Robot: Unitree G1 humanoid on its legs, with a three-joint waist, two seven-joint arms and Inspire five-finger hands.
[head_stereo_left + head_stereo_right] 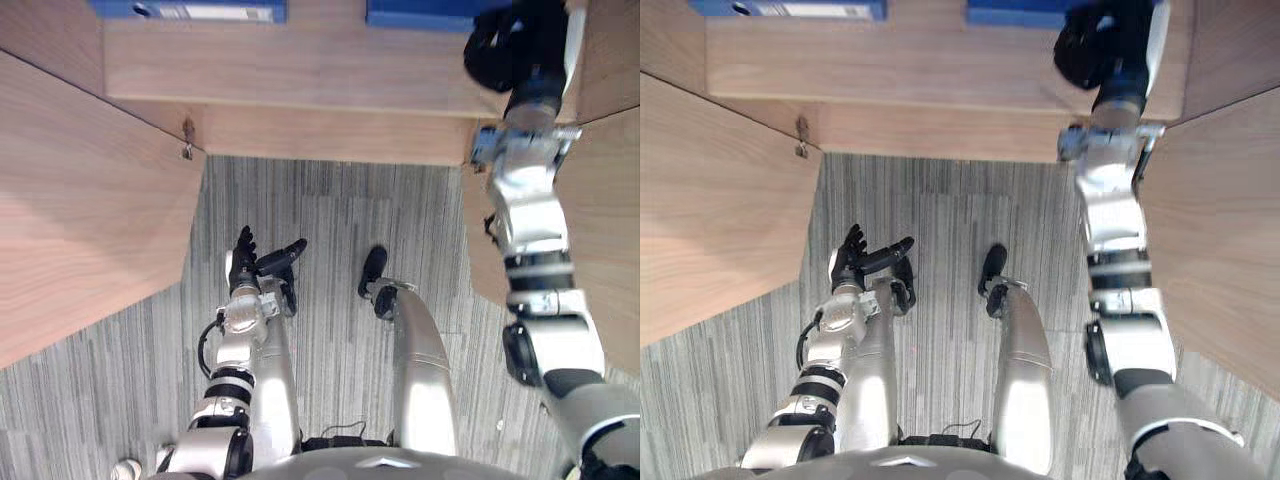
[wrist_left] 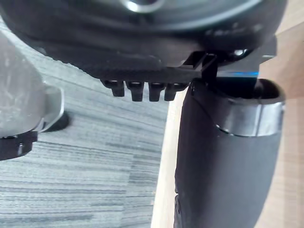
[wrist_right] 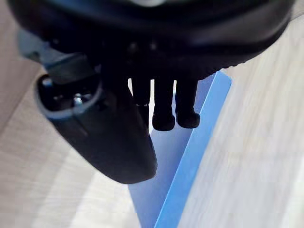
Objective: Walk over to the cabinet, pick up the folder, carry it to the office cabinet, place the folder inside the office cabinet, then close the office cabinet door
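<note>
Right robot hand (image 3: 114, 137), fingers curled, over blue folder (image 3: 171, 156); contact unclear, folder mostly cut off. Left robot hand (image 1: 248, 265) relaxed, low.

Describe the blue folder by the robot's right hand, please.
The folder is blue, thin and flat-sided, with a paler broad face and a brighter narrow edge; it looks like plastic or card. It rests on a light wooden shelf, towards the right. The right hand is directly over it; whether it grips the folder cannot be told.
</note>
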